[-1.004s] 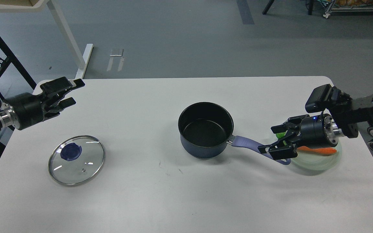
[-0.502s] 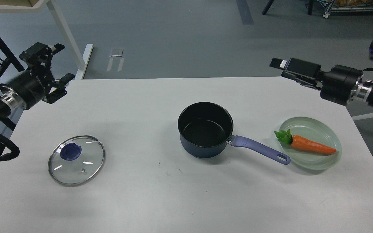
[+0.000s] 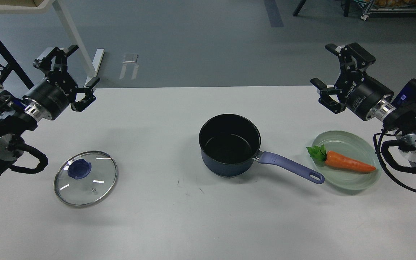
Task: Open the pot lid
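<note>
Both left gripper (image 3: 71, 72) and right gripper (image 3: 332, 68) jaws spread wide, holding nothing.

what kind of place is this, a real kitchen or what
Probably a robot lab, not a kitchen: the pot and lid sit on a plain white table over bare grey floor, with a wheeled cart behind.

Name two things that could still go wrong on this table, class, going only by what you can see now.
1. The pot's long purple handle ends right at the green plate holding the carrot; a knock to the pot might shove the plate.
2. The glass lid lies flat near the table's left edge, below the open left tool; a low arm sweep could push it off. The right tool is open too.
</note>
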`<state>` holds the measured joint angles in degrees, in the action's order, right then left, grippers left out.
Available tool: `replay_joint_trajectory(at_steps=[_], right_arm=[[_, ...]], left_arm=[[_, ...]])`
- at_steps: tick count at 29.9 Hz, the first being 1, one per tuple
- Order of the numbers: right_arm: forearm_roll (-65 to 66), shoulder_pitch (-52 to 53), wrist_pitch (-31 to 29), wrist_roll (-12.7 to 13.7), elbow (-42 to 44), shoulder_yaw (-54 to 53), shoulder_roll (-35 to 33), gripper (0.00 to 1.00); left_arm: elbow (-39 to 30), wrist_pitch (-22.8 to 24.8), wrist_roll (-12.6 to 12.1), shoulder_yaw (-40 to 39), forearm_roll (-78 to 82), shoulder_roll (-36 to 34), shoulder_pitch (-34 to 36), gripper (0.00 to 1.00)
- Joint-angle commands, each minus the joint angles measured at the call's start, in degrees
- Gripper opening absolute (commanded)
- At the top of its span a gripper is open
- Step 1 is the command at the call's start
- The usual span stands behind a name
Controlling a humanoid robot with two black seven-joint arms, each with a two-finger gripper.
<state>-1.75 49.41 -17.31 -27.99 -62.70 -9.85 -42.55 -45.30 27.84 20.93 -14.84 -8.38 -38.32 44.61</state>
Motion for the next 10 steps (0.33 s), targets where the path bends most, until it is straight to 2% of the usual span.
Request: replay_joint_trajectory(at_steps=[1,10], right_arm=[[-0.7,-4.6,-2.5,0.0,3.3,-4.2,2.2,0.99],[-0.6,-6.2,-2.6,0.0,3.0,-6.2,4.8,0.99]], left_arm=[[0.8,0.2,-3.9,-1.1,-2.5,1.2,-1.3,0.99],[0.9,0.2,-3.8,-1.1,-2.5,1.3,-1.4,0.99]])
